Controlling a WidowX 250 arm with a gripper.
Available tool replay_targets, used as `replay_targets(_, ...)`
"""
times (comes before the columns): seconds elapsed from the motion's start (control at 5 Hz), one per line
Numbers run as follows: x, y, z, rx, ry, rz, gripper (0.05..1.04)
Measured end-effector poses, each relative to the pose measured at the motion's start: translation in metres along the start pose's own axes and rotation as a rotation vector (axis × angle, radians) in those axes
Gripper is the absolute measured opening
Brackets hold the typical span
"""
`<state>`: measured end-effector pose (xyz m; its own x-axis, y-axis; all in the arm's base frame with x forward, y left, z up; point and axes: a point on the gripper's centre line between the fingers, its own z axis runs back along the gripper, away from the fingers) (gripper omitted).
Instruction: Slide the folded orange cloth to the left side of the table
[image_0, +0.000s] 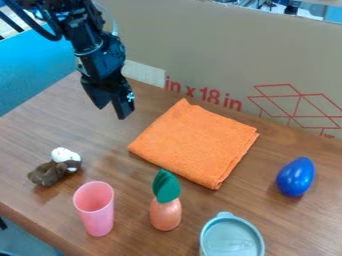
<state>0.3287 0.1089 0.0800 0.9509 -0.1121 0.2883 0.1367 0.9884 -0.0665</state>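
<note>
Camera view. One black gripper, fingers parted, nothing between them, above the wooden tabletop near its far left corner. One folded orange cloth, nearest the gripper, flat near the far edge. One brown-and-white toy and one pink cup, upright, near the lower left edge. Right of the cup: one peach-and-green toy, one lidded container. One blue egg-shaped object, right of the cloth.

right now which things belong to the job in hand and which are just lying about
Job in hand:
- gripper, open above the table
- folded orange cloth, nearest it

Lying about:
- brown-and-white object
- pink cup
- green-topped peach object
- blue egg-shaped object
- round lidded container
</note>
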Motion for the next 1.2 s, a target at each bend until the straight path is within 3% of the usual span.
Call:
replay_targets(0.2,-0.004,-0.003,-0.01,-0.015,0.028,0.0,1.001)
replay_targets(0.4,0.005,-0.028,-0.02,0.021,0.025,0.027,1.001)
replay_targets(0.6,0.015,-0.057,-0.013,0.081,0.002,-0.008,1.001)
replay_targets(0.8,0.019,-0.082,-0.016,0.087,0.001,-0.002,1.001)
replay_targets(1.2,0.04,-0.125,-0.021,-0.001,-0.015,0.001,1.001)
